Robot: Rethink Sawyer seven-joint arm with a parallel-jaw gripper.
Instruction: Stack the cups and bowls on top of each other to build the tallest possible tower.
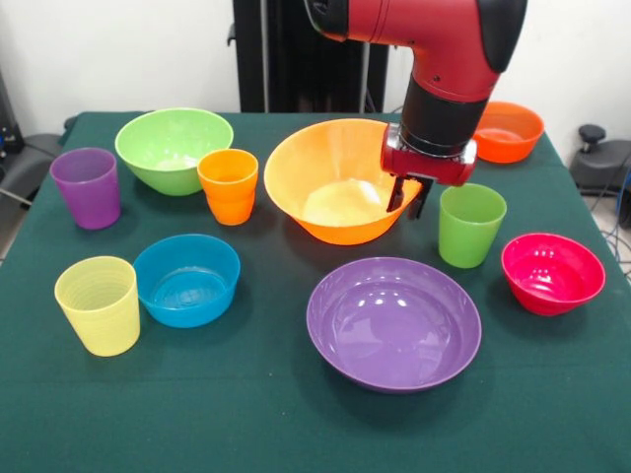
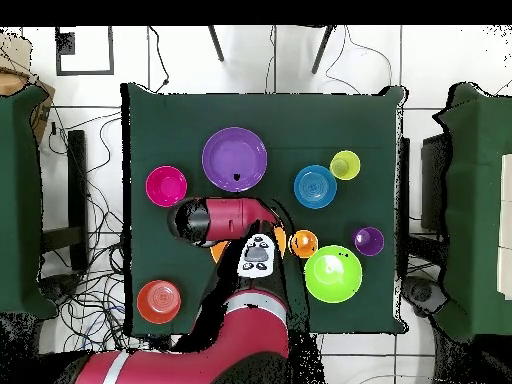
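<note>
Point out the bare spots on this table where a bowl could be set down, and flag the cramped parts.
Bare cloth runs along the near edge in the front view, in front of the pale yellow cup, blue bowl and purple bowl. Another patch lies between blue and purple bowls. It is crowded around the large orange-yellow bowl, where the gripper, orange cup and green cup sit close.

1. Dark green tablecloth (image 1: pixel 552 414).
2. Bowls: orange-yellow (image 1: pixel 315 177), purple (image 1: pixel 394 323), light green (image 1: pixel 174 148), blue (image 1: pixel 187 280), pink-red (image 1: pixel 552 273), orange-red (image 1: pixel 509 131).
3. Cups: purple (image 1: pixel 87 187), orange (image 1: pixel 228 185), pale yellow (image 1: pixel 98 304), green (image 1: pixel 471 225).
4. Red and black arm (image 1: pixel 444 49).
</note>
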